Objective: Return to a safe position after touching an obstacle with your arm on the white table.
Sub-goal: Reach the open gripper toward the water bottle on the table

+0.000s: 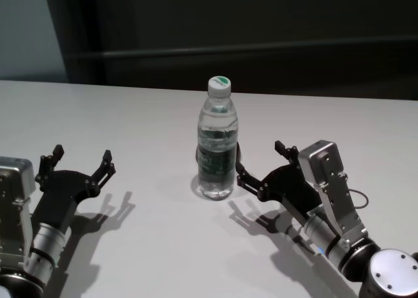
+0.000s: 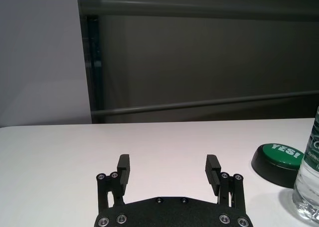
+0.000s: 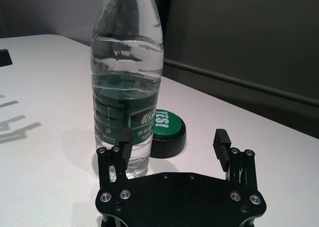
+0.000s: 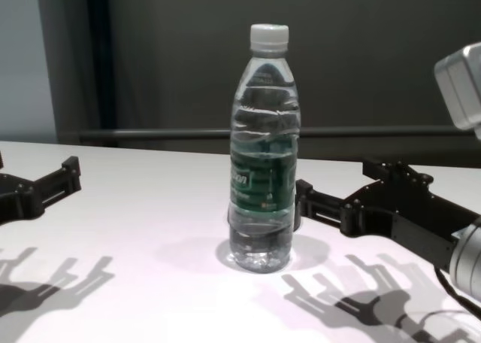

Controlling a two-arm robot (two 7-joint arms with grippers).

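Bottle (image 1: 217,141): upright near the bench (image 1: 130,115) centre, cap on, about half full by my reading; it sits at 12 o'clock from me, between the two arms.
Right pincer (image 1: 260,167): fingers apart, low over the bench at 3 o'clock of the bottle; one fingertip (image 3: 123,137) lies just against or just beside the bottle's lower wall, I cannot tell which.
Left pincer (image 1: 80,162): fingers apart, holding nothing, well off at 9 o'clock of the bottle; I take it as parked.
Button (image 3: 167,132): low black-and-green disc at 12 o'clock of the bottle, close behind it, not part of my job.
Why so: the right arm reaches in sideways, which suits a brush against the bottle, not a grasp.
Stage: contact looks made or all but made; the retreat is not yet done.
Next: I would pull the right arm straight back toward 4 o'clock.
Risk: a sideways drag could tip the tall bottle.
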